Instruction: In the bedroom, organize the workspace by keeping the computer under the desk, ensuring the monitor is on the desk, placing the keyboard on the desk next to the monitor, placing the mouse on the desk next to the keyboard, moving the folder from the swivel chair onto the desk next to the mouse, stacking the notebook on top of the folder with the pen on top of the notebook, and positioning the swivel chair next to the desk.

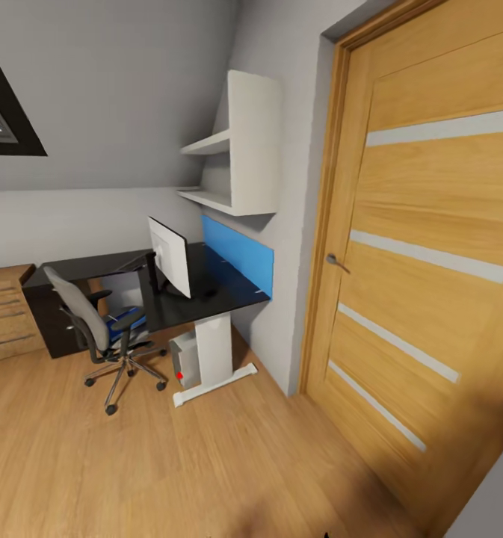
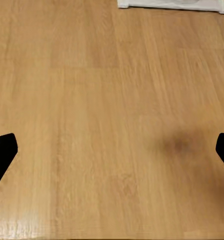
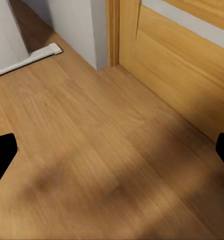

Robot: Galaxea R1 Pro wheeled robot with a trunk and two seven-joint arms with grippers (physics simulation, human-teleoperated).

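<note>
The desk (image 1: 221, 295) with its glossy black top stands in the far corner of the room. On it stands the monitor (image 1: 170, 258), its pale back toward me. The light grey computer (image 1: 184, 361) sits under the desk beside a white leg. The swivel chair (image 1: 87, 317) is drawn up to the desk, with the blue folder (image 1: 128, 321) on its seat. From this distance I cannot make out the keyboard, mouse, notebook or pen. My left gripper (image 2: 112, 155) and right gripper (image 3: 112, 155) hang open over bare wooden floor, holding nothing.
A large wooden door (image 1: 430, 261) fills the right side, with a grey wall corner (image 1: 296, 224) between it and the desk. White shelves (image 1: 236, 149) hang above the desk. A light wooden drawer cabinet (image 1: 4, 314) stands at the left. The desk's white foot (image 3: 27, 57) lies ahead.
</note>
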